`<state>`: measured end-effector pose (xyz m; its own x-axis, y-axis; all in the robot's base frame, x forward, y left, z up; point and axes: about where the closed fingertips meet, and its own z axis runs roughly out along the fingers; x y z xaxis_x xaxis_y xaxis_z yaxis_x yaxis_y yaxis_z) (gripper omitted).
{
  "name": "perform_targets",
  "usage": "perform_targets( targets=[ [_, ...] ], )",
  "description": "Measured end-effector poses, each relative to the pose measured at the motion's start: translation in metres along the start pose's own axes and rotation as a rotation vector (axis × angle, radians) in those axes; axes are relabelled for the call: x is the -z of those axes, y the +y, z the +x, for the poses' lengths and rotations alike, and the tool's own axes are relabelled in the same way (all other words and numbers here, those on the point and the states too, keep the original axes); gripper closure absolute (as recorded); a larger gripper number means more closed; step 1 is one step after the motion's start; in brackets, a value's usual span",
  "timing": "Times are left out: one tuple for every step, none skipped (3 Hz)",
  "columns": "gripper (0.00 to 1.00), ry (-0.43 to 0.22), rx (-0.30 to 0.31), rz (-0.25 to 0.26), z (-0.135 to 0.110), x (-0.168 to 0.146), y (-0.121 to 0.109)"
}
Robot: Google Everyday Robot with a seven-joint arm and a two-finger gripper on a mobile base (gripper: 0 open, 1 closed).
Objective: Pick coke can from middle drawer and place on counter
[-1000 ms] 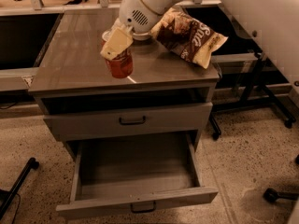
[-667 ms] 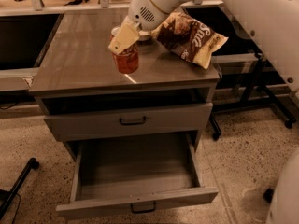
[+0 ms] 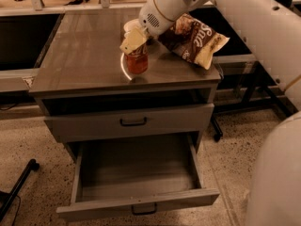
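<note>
The coke can [image 3: 137, 65] is a small red can standing upright near the front middle of the counter [image 3: 80, 55], beside a thin bright arc of light. My gripper [image 3: 134, 47] comes down from the upper right, and its cream fingers [image 3: 131, 41] close over the can's top, hiding the lid. The middle drawer [image 3: 136, 175] is pulled wide open below, and its grey inside holds nothing. Its dark bar handle [image 3: 143, 209] faces the front.
A brown and cream chip bag [image 3: 193, 39] lies on the counter's right part, close behind my gripper. The shut upper drawer front [image 3: 133, 121] sits above the open one. A dark desk [image 3: 23, 36] stands to the left and a chair base [image 3: 16, 187] lies on the speckled floor.
My gripper has carried the coke can to the right along the counter, closer to the chip bag. The drawer has stayed open.
</note>
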<state>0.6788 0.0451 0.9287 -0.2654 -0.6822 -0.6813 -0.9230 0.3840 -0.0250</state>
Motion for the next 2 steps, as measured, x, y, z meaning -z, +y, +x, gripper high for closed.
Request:
perform_targets(
  targets=[
    [0.74, 0.011, -0.039, 0.036, 0.009, -0.008, -0.017],
    [0.51, 0.007, -0.059, 0.075, 0.012, -0.011, -0.033]
  ],
)
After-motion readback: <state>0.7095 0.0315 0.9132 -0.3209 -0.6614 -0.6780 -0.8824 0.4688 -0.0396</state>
